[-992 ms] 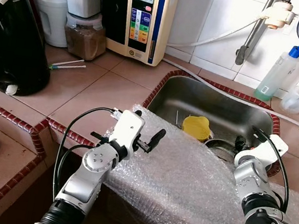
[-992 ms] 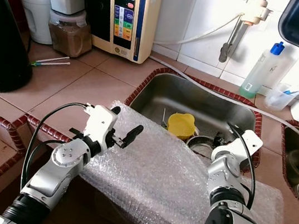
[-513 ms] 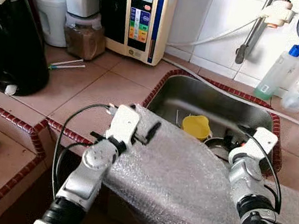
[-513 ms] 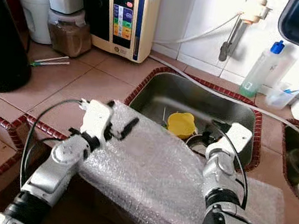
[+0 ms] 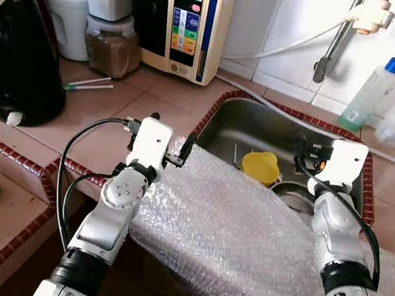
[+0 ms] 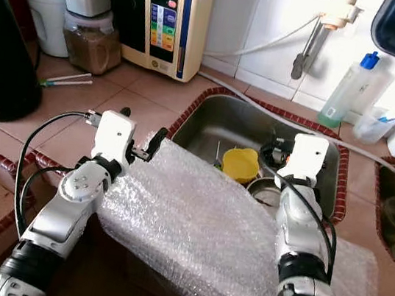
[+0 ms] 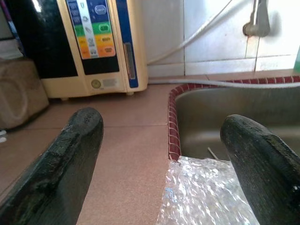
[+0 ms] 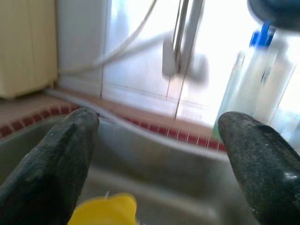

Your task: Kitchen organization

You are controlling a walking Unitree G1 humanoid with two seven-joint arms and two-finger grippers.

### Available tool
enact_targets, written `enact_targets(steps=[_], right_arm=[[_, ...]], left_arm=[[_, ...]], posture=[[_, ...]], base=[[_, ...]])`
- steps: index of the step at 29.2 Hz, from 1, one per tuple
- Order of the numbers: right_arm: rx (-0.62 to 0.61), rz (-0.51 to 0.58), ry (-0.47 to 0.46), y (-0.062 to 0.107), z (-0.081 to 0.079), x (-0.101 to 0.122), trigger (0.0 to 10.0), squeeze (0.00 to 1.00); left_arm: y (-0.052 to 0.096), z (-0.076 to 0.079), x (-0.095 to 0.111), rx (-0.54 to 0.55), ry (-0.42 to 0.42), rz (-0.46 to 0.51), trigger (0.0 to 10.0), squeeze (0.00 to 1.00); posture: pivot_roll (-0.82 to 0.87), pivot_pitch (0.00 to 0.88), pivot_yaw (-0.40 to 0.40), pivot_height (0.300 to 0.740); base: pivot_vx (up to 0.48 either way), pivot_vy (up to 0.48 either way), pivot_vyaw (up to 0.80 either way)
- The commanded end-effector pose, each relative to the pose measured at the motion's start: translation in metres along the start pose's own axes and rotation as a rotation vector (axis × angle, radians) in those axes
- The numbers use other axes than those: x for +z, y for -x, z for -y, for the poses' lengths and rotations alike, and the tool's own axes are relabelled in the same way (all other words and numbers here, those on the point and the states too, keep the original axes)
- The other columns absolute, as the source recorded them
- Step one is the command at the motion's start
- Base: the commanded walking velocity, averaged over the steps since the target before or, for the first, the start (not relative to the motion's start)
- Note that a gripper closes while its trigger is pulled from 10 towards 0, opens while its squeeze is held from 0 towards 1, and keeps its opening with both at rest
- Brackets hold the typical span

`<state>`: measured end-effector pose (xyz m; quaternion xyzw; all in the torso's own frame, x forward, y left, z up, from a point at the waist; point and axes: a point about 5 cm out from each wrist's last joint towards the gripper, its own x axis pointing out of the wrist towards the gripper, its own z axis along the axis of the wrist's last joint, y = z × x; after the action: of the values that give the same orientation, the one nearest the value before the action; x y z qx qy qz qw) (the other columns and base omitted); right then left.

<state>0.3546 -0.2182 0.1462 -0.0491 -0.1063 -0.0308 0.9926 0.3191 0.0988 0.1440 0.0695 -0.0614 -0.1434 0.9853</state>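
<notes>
- Bubble wrap [image 5: 244,237] lies across near edge of sink [image 5: 287,143], spilling over counter front.
- Left gripper [image 5: 172,144] at wrap's corner by sink's near-left rim, fingers apart, nothing held.
- Right gripper [image 5: 307,151] above sink, just behind wrap's far edge, near yellow cup [image 5: 260,166]; fingers apart, empty.
- Step, prob.: getting hold of wrap to clear it.
- Next: each gripper needs to drop onto an edge & pinch the thin, slippery film.
</notes>
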Motion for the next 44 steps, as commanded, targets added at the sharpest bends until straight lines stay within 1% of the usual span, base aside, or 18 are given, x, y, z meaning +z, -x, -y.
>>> enact_targets(steps=[1, 8, 10, 11, 16, 19, 20, 21, 22, 23, 24, 27, 29, 34, 39, 41, 43, 44], right_arm=[[-0.009, 0.022, 0.014, 0.001, 0.009, 0.007, 10.0, 1.0], [-0.001, 0.008, 0.067, 0.027, 0.027, 0.007, 10.0, 1.0], [0.01, -0.006, 0.101, 0.036, 0.036, 0.007, 10.0, 1.0], [0.016, -0.013, 0.114, 0.04, 0.039, 0.006, 10.0, 1.0], [0.033, -0.028, 0.139, 0.048, 0.045, 0.006, 10.0, 1.0], [0.056, -0.051, 0.148, 0.055, 0.047, 0.009, 10.0, 0.98], [0.081, -0.069, 0.148, 0.061, 0.044, 0.008, 10.0, 0.48], [0.106, -0.08, 0.154, 0.065, 0.041, 0.006, 10.0, 0.11], [0.11, -0.085, 0.153, 0.067, 0.039, 0.006, 10.0, 0.0], [0.111, -0.088, 0.152, 0.068, 0.039, 0.005, 10.0, 0.0], [0.112, -0.1, 0.136, 0.072, 0.036, 0.004, 10.0, 0.0], [0.115, -0.122, 0.119, 0.078, 0.032, 0.003, 10.0, 0.0], [0.109, -0.142, 0.095, 0.081, 0.025, 0.001, 10.0, 0.0], [0.107, -0.145, 0.078, 0.08, 0.019, 0.004, 10.0, 0.0], [0.078, -0.142, 0.033, 0.079, 0.015, 0.007, 10.0, 0.0], [0.067, -0.15, 0.02, 0.08, 0.013, 0.006, 10.0, 0.0], [0.063, -0.153, 0.009, 0.081, 0.011, 0.006, 10.0, 0.0], [0.061, -0.154, 0.009, 0.081, 0.01, 0.006, 10.0, 0.0]], left_arm=[[0.004, -0.003, -0.001, 0.006, -0.015, -0.006, 10.0, 1.0], [0.019, -0.02, -0.009, 0.079, -0.055, -0.049, 10.0, 1.0], [0.026, -0.026, -0.013, 0.099, -0.05, -0.069, 10.0, 1.0], [0.028, -0.027, -0.014, 0.098, -0.048, -0.07, 10.0, 0.0], [0.035, -0.029, -0.018, 0.099, -0.063, -0.085, 10.0, 0.0], [0.044, -0.032, -0.021, 0.116, -0.06, -0.11, 10.0, 0.0], [0.049, -0.033, -0.025, 0.123, -0.026, -0.135, 10.0, 0.0], [0.053, -0.034, -0.029, 0.135, 0.022, -0.158, 10.0, 0.0], [0.054, -0.036, -0.03, 0.151, 0.031, -0.17, 10.0, 0.0], [0.055, -0.037, -0.031, 0.163, 0.033, -0.177, 10.0, 0.0], [0.059, -0.039, -0.033, 0.176, 0.07, -0.208, 10.0, 0.0], [0.063, -0.04, -0.034, 0.17, 0.107, -0.232, 10.0, 0.0], [0.062, -0.041, -0.03, 0.159, 0.072, -0.205, 10.0, 0.0], [0.058, -0.039, -0.028, 0.159, 0.095, -0.209, 10.0, 0.0], [0.05, -0.028, -0.017, 0.067, 0.056, -0.183, 10.0, 0.0], [0.048, -0.022, -0.014, 0.018, -0.008, -0.17, 10.0, 0.0], [0.047, -0.02, -0.014, 0.005, -0.012, -0.168, 10.0, 0.0], [0.047, -0.019, -0.014, 0.001, 0.008, -0.171, 10.0, 0.0]], posture=[[0.09, 0.0, -0.011, 0.74], [0.07, 0.0, -0.013, 0.74], [0.06, 0.0, -0.008, 0.74], [0.06, 0.0, -0.008, 0.74], [0.06, 0.0, -0.01, 0.74], [0.05, 0.0, -0.015, 0.74], [0.05, 0.0, -0.017, 0.74], [0.05, 0.0, -0.021, 0.74], [0.05, 0.0, -0.023, 0.74], [0.05, 0.0, -0.023, 0.74], [0.05, 0.0, -0.027, 0.74], [0.05, 0.0, -0.03, 0.74], [0.05, 0.0, -0.03, 0.74], [0.05, 0.0, -0.024, 0.74], [0.04, 0.0, -0.019, 0.74], [0.04, 0.0, -0.017, 0.74], [0.04, 0.0, -0.014, 0.74], [0.04, 0.0, -0.014, 0.74]], base=[[0.0, 0.0, 0.0], [0.0, 0.0, 0.0], [0.0, 0.0, 0.0], [0.0, 0.0, 0.0], [0.0, 0.0, 0.0], [0.0, 0.0, 0.0], [0.0, 0.0, 0.0], [0.0, 0.0, 0.0], [0.0, 0.0, 0.0], [0.0, 0.0, 0.0], [0.0, 0.0, 0.0], [0.0, 0.0, 0.0], [0.0, 0.0, -0.64], [0.0, 0.0, -0.78], [0.0, 0.0, -0.78], [0.0, 0.0, -0.77], [0.0, 0.0, -0.78], [0.0, 0.0, -0.77]])
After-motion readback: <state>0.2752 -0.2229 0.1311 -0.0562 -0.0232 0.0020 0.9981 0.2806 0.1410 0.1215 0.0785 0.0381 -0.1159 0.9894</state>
